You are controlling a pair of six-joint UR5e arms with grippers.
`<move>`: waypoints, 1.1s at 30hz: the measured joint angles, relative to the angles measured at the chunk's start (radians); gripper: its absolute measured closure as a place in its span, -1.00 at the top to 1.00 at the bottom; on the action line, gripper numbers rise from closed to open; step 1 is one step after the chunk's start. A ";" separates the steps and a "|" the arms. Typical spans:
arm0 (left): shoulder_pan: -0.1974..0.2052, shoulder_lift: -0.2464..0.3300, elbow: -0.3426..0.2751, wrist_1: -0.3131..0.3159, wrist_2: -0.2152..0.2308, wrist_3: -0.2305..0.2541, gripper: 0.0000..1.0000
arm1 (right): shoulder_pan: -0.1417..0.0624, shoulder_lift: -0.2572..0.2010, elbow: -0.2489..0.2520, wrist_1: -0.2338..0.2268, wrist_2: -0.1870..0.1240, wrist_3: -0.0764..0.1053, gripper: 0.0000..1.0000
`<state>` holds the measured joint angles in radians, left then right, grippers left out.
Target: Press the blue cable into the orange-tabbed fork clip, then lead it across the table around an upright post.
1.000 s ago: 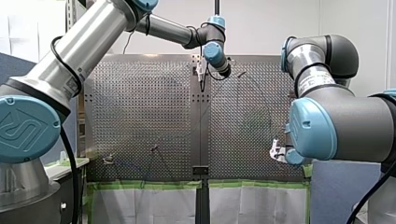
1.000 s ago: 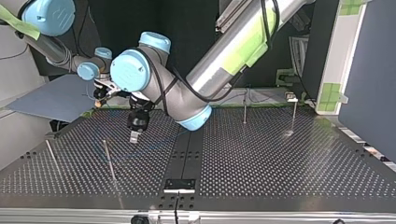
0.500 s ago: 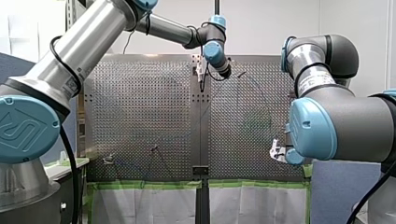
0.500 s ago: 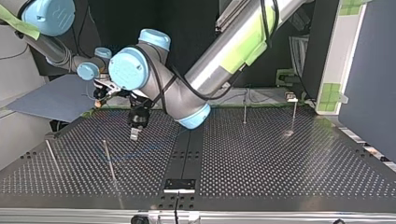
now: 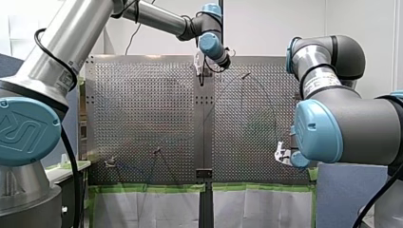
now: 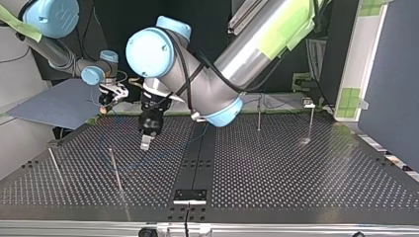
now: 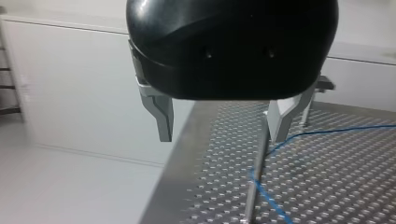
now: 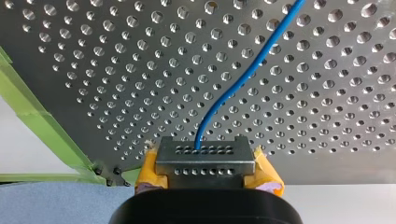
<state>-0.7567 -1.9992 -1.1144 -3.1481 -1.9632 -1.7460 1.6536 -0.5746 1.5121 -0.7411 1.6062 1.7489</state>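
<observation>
My left pincer (image 7: pixel 222 135) hangs released, with nothing between its fingers. Over the last second its wrist has risen and turned, carrying it slightly toward the desk's far edge in the front view. I judge it has already led the cable around the upright post (image 7: pixel 260 158) and is backing away. The blue cable (image 7: pixel 336 130) lies on the desk (image 7: pixel 327 186) just below and ahead of it – it crosses the post beside one finger, apart from both fingers. My right pincer (image 8: pixel 205 154) has not moved – it is clenched on the cable at the desk's near right edge.
</observation>
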 joint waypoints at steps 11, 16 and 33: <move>0.013 0.114 -0.114 0.114 -0.005 -0.043 1.00 | 0.000 0.000 0.000 0.002 0.000 -0.001 -1.00; 0.018 0.158 -0.158 0.158 -0.005 -0.052 1.00 | 0.001 0.000 0.000 0.004 0.001 -0.001 -1.00; 0.039 0.319 -0.319 0.319 0.005 -0.186 1.00 | 0.002 0.000 0.000 0.006 0.001 -0.001 -1.00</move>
<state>-0.7181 -1.6797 -1.4336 -2.8287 -1.9582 -1.9317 1.6560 -0.5746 1.5119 -0.7350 1.6076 1.7475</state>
